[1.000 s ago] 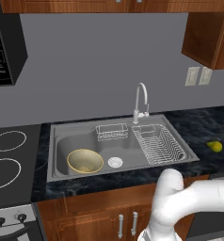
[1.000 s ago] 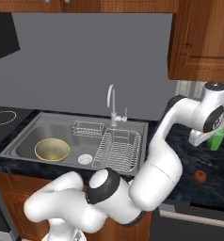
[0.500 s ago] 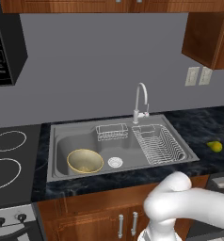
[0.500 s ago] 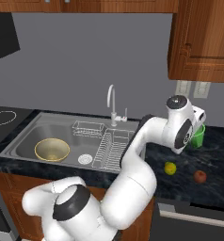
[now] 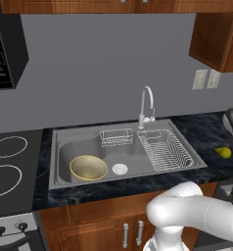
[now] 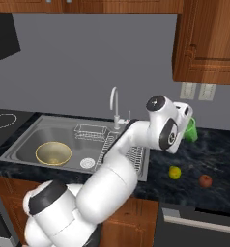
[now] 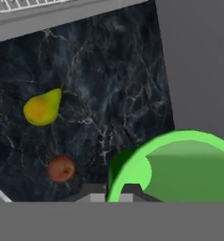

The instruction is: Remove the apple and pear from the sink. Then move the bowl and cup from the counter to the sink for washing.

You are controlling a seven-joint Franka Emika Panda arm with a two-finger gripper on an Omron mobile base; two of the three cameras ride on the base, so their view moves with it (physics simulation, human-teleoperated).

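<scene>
My gripper is clamped on the rim of the cup, carrying it above the counter so it can go to the sink. The cup is bright green, plain and tapered. Below lie the pear and the apple; the bowl sits in the basin.

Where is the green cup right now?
The cup is held by the gripper above the counter, right of the sink, near the pear and apple.

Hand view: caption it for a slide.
Gripper shut on the green cup, lifted above the counter where pear and apple lie.
</scene>
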